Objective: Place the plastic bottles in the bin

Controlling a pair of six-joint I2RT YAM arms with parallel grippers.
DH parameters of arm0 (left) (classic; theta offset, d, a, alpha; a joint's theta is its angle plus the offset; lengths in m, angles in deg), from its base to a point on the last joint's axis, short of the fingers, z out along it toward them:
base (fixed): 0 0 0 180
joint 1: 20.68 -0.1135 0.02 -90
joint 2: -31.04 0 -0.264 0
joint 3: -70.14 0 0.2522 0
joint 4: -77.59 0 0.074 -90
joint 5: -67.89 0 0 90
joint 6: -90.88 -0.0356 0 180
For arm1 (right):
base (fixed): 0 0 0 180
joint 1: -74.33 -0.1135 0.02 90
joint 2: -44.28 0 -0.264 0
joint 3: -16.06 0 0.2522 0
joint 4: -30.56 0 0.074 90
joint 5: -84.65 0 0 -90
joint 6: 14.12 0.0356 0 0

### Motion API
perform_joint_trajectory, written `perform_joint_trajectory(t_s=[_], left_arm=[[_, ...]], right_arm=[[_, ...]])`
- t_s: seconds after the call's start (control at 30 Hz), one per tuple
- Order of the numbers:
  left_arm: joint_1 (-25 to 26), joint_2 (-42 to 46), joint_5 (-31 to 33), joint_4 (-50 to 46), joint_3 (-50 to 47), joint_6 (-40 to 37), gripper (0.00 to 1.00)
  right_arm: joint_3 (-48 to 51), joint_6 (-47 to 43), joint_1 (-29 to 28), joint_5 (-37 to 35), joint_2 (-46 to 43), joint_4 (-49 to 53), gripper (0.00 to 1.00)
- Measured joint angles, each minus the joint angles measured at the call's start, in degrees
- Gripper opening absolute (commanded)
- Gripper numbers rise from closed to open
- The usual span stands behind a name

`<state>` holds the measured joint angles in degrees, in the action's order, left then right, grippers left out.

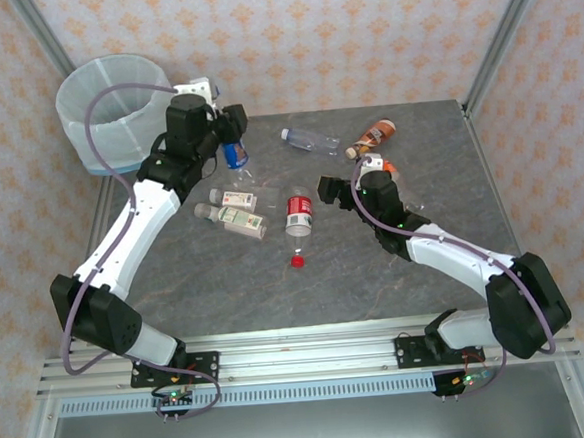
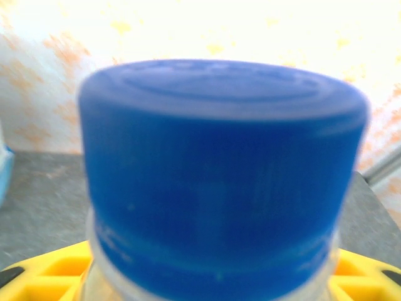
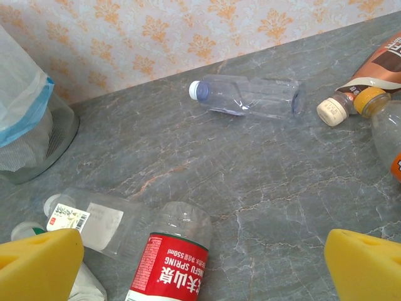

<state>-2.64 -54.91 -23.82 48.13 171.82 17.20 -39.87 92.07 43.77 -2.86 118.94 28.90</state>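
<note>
My left gripper [image 1: 229,133] is shut on a plastic bottle with a blue label [image 1: 234,156], held above the table just right of the bin [image 1: 114,111]. Its blue cap [image 2: 225,175] looms between my yellow fingers [image 2: 47,273]. My right gripper [image 1: 327,188] stands open over mid-table, fingertips [image 3: 41,263] wide apart, with the red-labelled bottle [image 3: 169,263] lying below and between them, untouched. Other bottles lie flat: a clear one [image 3: 250,97], a brown one [image 3: 376,63], an orange-capped one [image 3: 388,132] and two white-green ones [image 1: 238,199] [image 1: 234,220].
A red cap [image 1: 297,261] sits on the near end of the red-labelled bottle on the grey stone table [image 1: 216,284]. Patterned walls and metal posts [image 1: 505,34] close in the back and sides. The bin's bag-lined rim [image 3: 25,119] stands beyond the table's far left corner.
</note>
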Motion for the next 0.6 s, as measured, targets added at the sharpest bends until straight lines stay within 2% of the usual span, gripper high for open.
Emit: perform_joint_trajectory(t_s=[0.3, 0.6], left_arm=[[-3.1, 0.1, 9.9, -3.5, 7.1, -10.9, 0.52], [-10.3, -0.7, 14.8, -3.8, 14.7, -18.7, 0.54]], right_arm=[[0.0, 0.6, 0.0, -0.2, 0.4, -0.3, 0.99], [-0.3, 0.8, 0.0, -0.1, 1.6, -0.5, 0.99]])
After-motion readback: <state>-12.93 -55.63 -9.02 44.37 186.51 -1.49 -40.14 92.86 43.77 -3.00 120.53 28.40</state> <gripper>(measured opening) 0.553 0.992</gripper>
